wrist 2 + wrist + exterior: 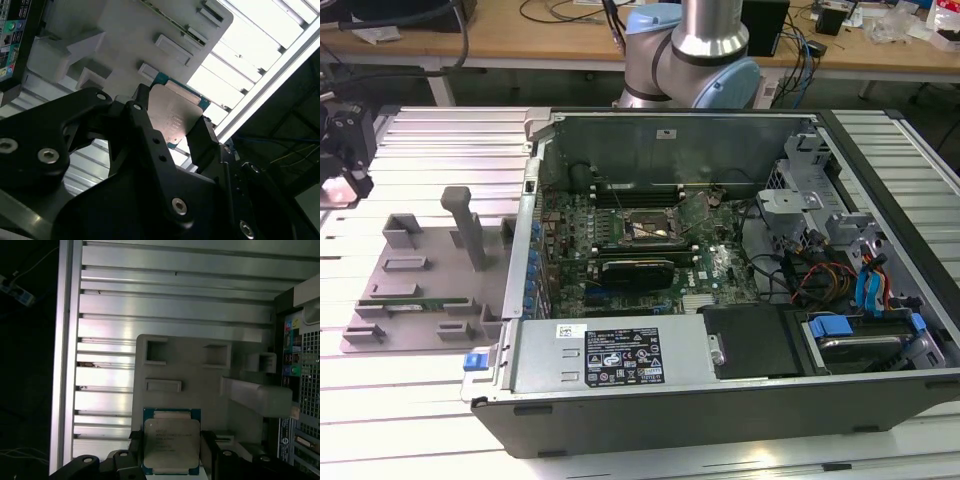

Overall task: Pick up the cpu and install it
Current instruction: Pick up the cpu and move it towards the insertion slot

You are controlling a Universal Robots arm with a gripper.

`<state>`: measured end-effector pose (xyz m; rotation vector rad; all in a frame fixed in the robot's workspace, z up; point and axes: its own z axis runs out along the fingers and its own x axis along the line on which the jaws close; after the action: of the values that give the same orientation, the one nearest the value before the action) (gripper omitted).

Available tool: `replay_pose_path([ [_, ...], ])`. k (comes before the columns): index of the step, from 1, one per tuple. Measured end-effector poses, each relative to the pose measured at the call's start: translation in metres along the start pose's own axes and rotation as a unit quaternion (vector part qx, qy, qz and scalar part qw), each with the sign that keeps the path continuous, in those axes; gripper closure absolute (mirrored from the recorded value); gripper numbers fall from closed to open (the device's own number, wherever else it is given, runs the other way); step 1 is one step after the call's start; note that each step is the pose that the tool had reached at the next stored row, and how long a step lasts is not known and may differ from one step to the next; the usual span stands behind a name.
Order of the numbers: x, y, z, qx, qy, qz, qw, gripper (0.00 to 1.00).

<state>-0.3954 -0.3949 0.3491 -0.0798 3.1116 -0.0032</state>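
At the exterior view's left edge, the black two-fingered claw (171, 455) clamps the small square silver-topped cpu (171, 440) by its thin edges only, so I'd fear a jolt tilting or dropping it.

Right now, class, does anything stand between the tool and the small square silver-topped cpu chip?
Nothing visible does. In the first wrist view the black tool grips the square silver-topped cpu chip by two opposite edges, in front of the grey plastic tray.
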Motion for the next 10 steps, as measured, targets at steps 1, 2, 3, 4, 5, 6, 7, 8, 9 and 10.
replay_pose_path([
  [1, -0.0001, 0.0000, -0.0024, 0.0000, 0.0000, 0.000, 1.0000, 0.45],
  [2, -0.0001, 0.0000, -0.0048, 0.0000, 0.0000, 0.000, 1.0000, 0.45],
  [3, -0.0002, 0.0000, -0.0062, 0.0000, 0.0000, 0.000, 1.0000, 0.45],
  [4, -0.0002, 0.0000, -0.0081, 0.0000, 0.0000, 0.000, 1.0000, 0.45],
  [5, -0.0003, 0.0000, -0.0097, 0.0000, 0.0000, 0.000, 1.0000, 0.45],
  [6, -0.0003, 0.0000, -0.0109, 0.0000, 0.0000, 0.000, 1.0000, 0.45],
  [7, -0.0004, 0.0000, -0.0130, 0.0000, 0.0000, 0.000, 1.0000, 0.45],
  [8, -0.0004, 0.0000, -0.0141, 0.0000, 0.0000, 0.000, 1.0000, 0.45],
  [9, -0.0005, 0.0000, -0.0159, 0.0000, 0.0000, 0.000, 1.0000, 0.45],
  [10, -0.0005, -0.0001, -0.0169, 0.0000, 0.0000, 0.000, 1.0000, 0.45],
])
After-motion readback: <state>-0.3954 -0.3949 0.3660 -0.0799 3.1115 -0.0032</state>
